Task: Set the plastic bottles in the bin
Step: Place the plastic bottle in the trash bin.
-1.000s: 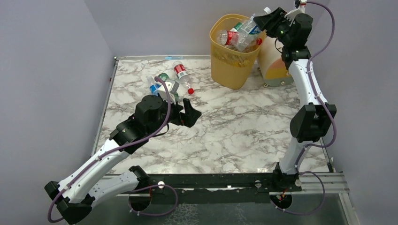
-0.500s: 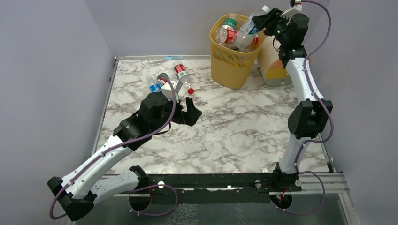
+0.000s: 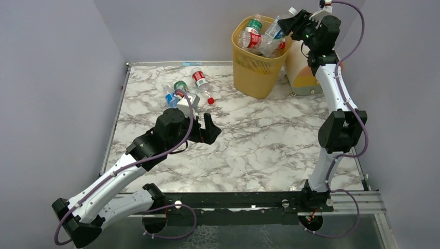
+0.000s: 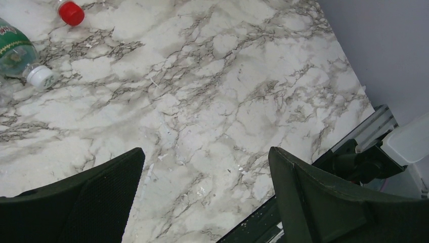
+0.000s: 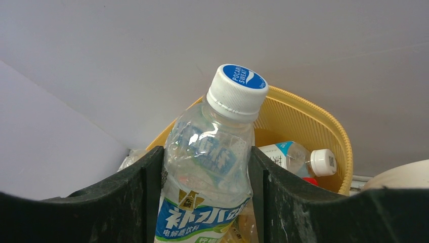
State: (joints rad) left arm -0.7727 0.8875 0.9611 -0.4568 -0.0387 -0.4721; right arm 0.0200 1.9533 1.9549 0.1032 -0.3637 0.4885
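My right gripper (image 5: 206,152) is shut on a clear plastic bottle (image 5: 208,167) with a blue-and-white label and a white-and-blue cap, held cap-forward above the yellow bin (image 5: 324,129). In the top view this gripper (image 3: 291,23) is high over the bin's right rim (image 3: 258,62), and several bottles are piled inside. My left gripper (image 3: 210,128) is open and empty, low over the marble table. Three bottles lie just beyond it: a red-labelled one (image 3: 200,82), a green-labelled one (image 3: 181,85) and a blue one (image 3: 170,97). The left wrist view shows a green-labelled bottle (image 4: 17,53) and a red cap (image 4: 71,12).
A cream-and-peach cylinder (image 3: 303,67) stands right of the bin, behind my right arm. Purple walls close in the table at the back and both sides. A black rail (image 3: 244,199) runs along the near edge.
My right gripper has risen slightly with the bottle still in it, and the bottles in the bin have shifted. My left gripper has drawn back a little towards the near side.
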